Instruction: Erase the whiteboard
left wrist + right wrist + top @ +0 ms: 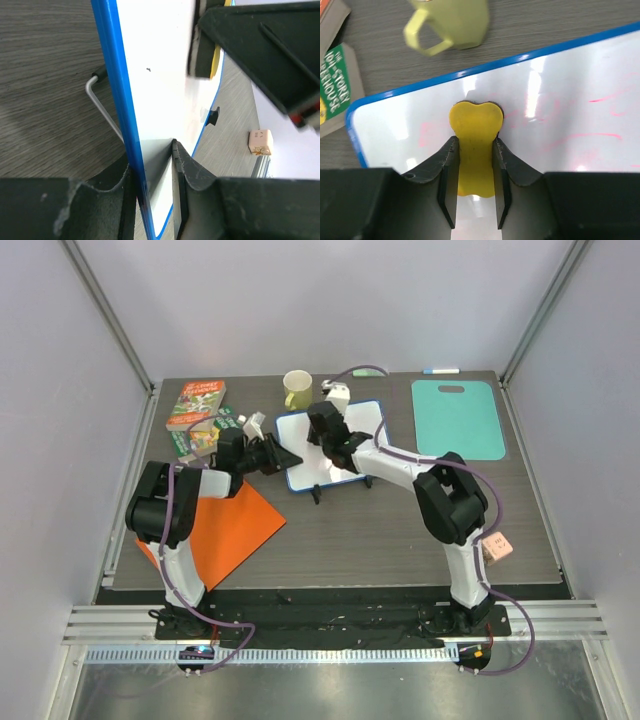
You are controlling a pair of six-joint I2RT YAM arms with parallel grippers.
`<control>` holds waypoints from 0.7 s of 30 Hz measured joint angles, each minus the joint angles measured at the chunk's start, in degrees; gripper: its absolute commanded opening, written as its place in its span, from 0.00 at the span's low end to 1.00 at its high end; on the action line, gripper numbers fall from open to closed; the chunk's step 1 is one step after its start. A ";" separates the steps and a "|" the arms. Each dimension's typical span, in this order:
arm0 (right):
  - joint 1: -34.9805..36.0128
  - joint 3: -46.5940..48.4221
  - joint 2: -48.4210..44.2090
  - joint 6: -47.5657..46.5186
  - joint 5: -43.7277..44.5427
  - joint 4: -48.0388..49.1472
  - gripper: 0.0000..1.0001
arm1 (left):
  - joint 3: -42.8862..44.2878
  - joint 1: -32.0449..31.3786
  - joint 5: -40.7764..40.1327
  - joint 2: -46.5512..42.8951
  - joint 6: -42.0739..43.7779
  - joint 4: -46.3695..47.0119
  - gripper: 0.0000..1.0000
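Board (300, 450): white, glossy, blue frame, rounded corners; faint red marks (605, 97).
L gripper (150, 157): clamps board's 9 o'clock edge.
R gripper (474, 142): pinches yellow eraser (475, 120) on board.

A dark wood-grain desk (380, 540) stands between plain pale walls (300, 300), grey metal posts (107, 310) slanting up at its back corners. An aluminium rail (560, 620) runs along its near edge, a shiny steel plate (330, 695) below it; light is even
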 measured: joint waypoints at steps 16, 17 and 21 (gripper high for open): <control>-8.66 -4.33 -3.02 5.55 -1.05 -0.63 0.01 | 0.76 -1.05 -0.26 0.00 1.16 1.36 0.00; -8.48 -4.31 -3.02 5.53 -0.98 -0.59 0.01 | 0.76 -1.05 -0.24 0.00 1.16 1.29 0.00; -7.45 -2.91 -2.58 5.25 0.07 -1.49 0.01 | 0.76 -0.98 -0.24 0.00 1.16 0.68 0.00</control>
